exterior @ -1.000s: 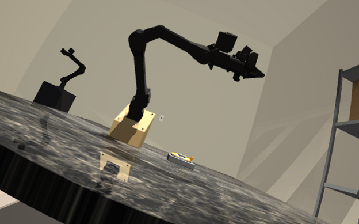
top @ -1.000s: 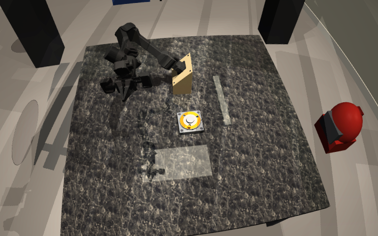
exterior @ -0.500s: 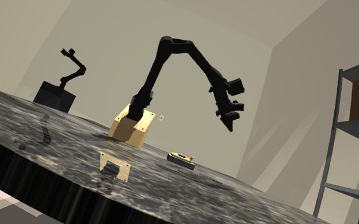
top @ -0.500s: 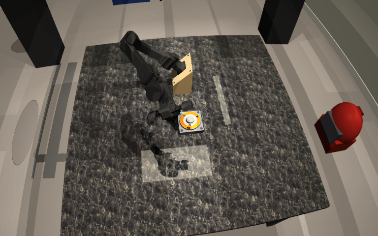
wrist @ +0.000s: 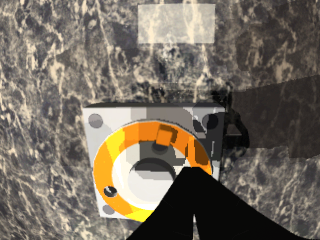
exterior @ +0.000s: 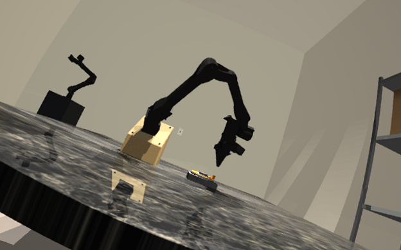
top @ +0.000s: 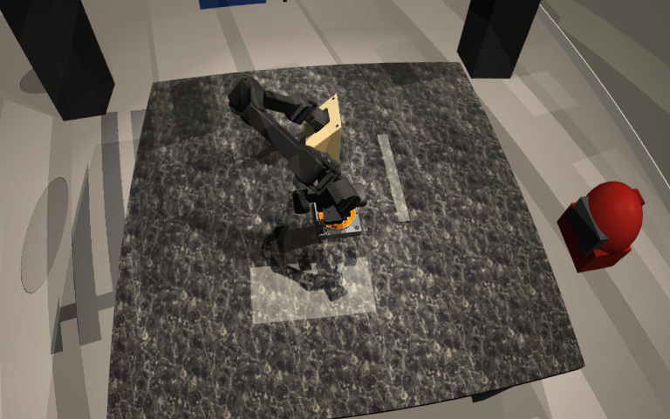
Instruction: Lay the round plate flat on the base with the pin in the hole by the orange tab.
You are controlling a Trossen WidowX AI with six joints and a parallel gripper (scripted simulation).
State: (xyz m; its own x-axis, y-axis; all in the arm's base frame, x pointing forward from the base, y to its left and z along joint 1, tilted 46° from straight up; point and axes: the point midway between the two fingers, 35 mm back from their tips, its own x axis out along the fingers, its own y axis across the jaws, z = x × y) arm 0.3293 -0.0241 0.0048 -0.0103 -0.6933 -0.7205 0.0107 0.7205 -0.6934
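Closed and empty, the gripper [exterior: 218, 165] [wrist: 191, 174] points down above the plate [top: 323, 220] [exterior: 195, 171] [wrist: 103, 162]; best lower beside the orange tab [top: 336, 225] [exterior: 213, 177] [wrist: 165, 135], then nudge it sideways gently.

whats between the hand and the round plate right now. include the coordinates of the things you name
Only open air: in the exterior view the shut hand [top: 333, 221] [exterior: 218, 165] [wrist: 191, 174] hangs above the round plate [top: 338, 226] [exterior: 197, 172] [wrist: 102, 167], with a visible gap and no object in it.
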